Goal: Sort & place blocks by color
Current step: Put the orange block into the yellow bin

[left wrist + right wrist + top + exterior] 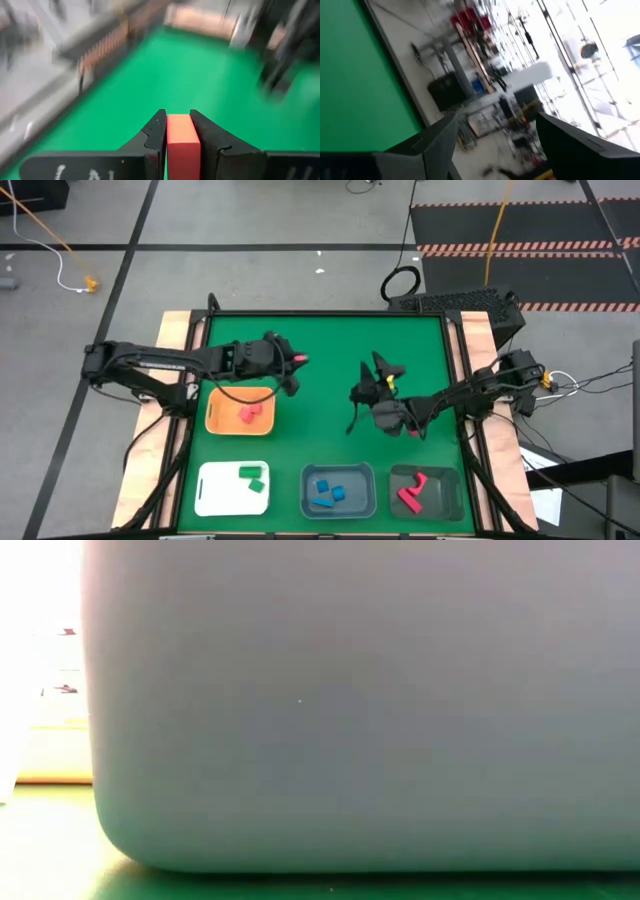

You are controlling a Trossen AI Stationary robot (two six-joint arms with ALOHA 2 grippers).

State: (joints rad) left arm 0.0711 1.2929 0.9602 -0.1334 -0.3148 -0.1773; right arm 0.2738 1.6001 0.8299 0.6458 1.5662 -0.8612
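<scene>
Here, left fingers [182, 131] clamped on smooth red block [182, 142], right fingers [495, 140] spread, empty.

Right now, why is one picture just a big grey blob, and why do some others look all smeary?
Low view: the grey plastic tray wall sits right against the lens, filling the frame, with white glare washing out the left edge. Left wrist view: the small red block between the left gripper fingers is sharp, while the green table mat behind smears. Right wrist view: the room streaks with motion blur.

We are seeing three trays [338, 490] lining the worktop's [325, 345] near edge, a fourth [239, 412] behind the leftmost, blocks [326, 492] lying inside.
</scene>
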